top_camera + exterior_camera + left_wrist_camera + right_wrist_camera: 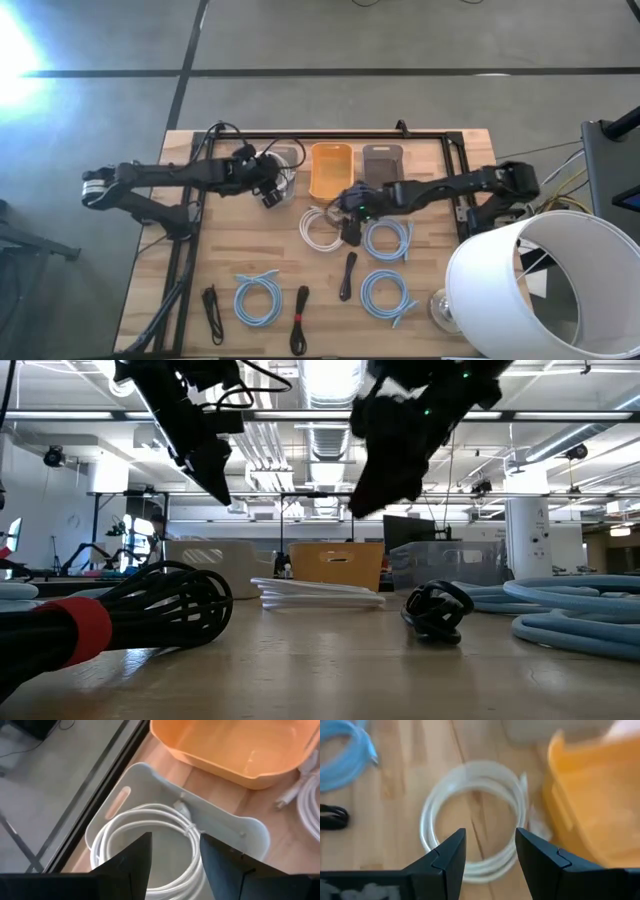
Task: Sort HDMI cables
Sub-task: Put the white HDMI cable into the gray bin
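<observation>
- Wooden table (250,250) in an open workshop, three trays along its far edge.
- Right gripper (490,851), fingers parted and empty, hangs directly above the white coil (472,815) lying on the table just near of the orange tray (592,795); descending off-centre could catch only one strand or nudge that tray.
- Left gripper (175,852), open and empty, hovers over the clear tray (125,795), where another white coil (150,842) already lies.
- Blue coils (385,240) and black bundles (347,275) lie nearer, unsorted.

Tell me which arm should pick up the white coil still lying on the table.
Right. The right gripper hangs open directly above that white coil, beside the orange tray. The left gripper is open over the clear tray, which already holds another white coil.
</observation>
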`<control>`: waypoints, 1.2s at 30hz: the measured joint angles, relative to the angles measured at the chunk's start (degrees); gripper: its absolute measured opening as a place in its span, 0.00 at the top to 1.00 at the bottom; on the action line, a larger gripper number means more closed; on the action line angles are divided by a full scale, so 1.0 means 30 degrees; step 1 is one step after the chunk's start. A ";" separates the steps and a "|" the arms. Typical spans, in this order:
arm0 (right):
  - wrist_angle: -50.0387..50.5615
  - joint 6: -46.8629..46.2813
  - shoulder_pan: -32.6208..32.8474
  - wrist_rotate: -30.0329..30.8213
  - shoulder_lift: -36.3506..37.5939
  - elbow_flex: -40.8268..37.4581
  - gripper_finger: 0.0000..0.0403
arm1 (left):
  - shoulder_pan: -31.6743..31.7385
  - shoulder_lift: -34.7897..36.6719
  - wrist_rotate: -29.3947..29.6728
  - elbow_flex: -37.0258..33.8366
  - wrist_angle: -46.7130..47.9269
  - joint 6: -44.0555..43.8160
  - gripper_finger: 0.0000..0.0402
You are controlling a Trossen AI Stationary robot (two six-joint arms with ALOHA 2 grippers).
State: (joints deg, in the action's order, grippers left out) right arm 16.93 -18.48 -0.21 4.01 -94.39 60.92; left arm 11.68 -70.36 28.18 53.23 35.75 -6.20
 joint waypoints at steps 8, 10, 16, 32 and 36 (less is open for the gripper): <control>0.1868 -0.3146 -0.0007 0.0146 -0.4494 0.2392 0.58 | -0.0161 -0.0010 0.0023 0.0000 -0.0067 0.0211 0.58; 0.1865 -0.4028 -0.0007 0.0223 -0.5382 0.3032 0.58 | -0.0167 -0.0010 0.0051 0.0000 -0.0068 0.0211 0.58; 0.4362 -0.5224 0.0156 0.1958 -0.7230 0.5005 0.58 | -0.0167 -0.0025 0.0051 -0.0007 -0.0067 0.0226 0.58; 0.6959 -0.3715 0.1648 0.2057 -0.5386 0.6230 0.59 | -0.0164 -0.0032 0.0051 -0.0015 -0.0064 0.0663 0.58; 0.5936 -0.3707 0.2095 0.1134 -0.5206 0.5966 0.59 | -0.0167 -0.0032 -0.0036 -0.0016 -0.0060 0.0656 0.58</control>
State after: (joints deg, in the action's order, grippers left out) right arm 34.74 -29.60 6.08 7.41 -110.01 78.82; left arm 11.18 -70.46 28.08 53.19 35.57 -4.23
